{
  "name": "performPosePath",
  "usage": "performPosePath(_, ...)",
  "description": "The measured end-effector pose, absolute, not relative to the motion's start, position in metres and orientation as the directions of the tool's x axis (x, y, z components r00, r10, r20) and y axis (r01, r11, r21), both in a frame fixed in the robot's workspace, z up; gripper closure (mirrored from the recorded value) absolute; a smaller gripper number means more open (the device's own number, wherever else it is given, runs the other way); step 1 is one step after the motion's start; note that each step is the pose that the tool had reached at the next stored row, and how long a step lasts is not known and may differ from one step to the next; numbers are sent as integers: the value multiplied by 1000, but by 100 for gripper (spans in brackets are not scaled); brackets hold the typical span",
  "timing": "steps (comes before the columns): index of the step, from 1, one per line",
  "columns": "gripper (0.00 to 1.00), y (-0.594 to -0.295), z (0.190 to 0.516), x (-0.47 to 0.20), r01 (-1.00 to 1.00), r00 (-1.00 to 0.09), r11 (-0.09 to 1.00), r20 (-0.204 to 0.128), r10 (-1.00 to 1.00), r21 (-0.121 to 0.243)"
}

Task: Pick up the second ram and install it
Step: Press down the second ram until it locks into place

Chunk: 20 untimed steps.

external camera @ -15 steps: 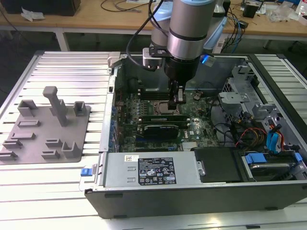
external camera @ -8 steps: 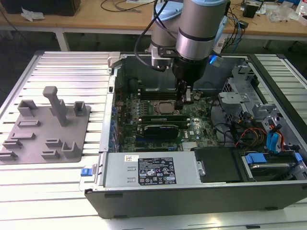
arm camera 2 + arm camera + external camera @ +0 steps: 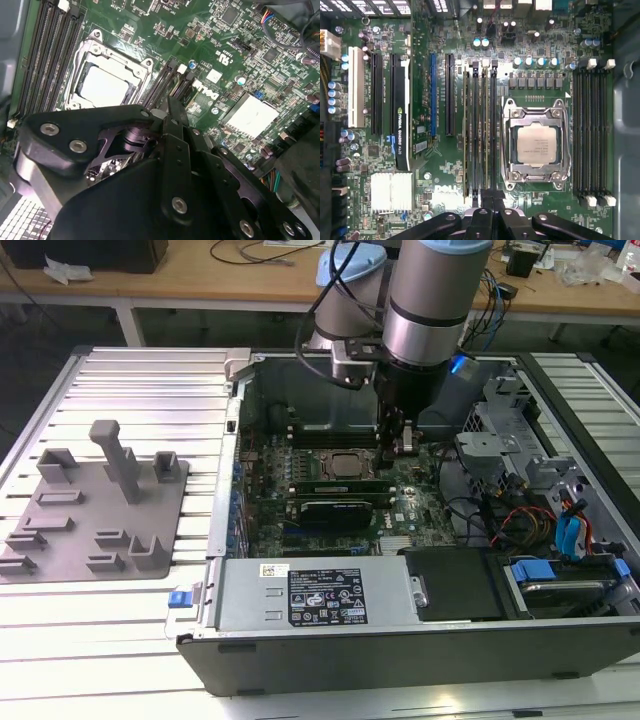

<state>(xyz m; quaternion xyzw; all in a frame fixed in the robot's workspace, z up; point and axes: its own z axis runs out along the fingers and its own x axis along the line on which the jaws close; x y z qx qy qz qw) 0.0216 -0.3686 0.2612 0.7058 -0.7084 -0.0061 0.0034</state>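
- Green board edges are seen in two of the four slots (image 3: 480,130) just beside the processor (image 3: 536,144) in the first wrist view; the one nearer the processor is taken to be the second ram (image 3: 484,130), standing upright in its slot.
- Whether that ram is fully pressed home and its end latches are closed cannot be told.
- The pick-up is judged to be done: the grey fixture (image 3: 100,530) on the tabletop (image 3: 130,380), at the exterior view's left, is seen carrying no stick.
- The task is therefore judged to be late in the install step, with only the seating possibly left to finish.
- The end effector (image 3: 487,202) is seen with its fingers drawn together over one end of the slot bank; nothing is made out between them, and whether the ram is touched cannot be told.
- The other bank of slots (image 3: 592,130), on the far side of the processor, is left bare.
- The arm (image 3: 430,300) is held nearly upright in the exterior view, reaching straight down into the open case (image 3: 300,640) from its far side, the wrist pointed at the motherboard (image 3: 440,165).
- The black card (image 3: 402,125) is seated well apart from the end effector and is not touched.
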Motion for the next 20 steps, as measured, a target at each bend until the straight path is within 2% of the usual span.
performPosePath(10,92,-368,238,25,-999,-37,37,-4,-999,9)
performPosePath(20,92,-368,232,26,-999,-37,37,-4,-999,9)
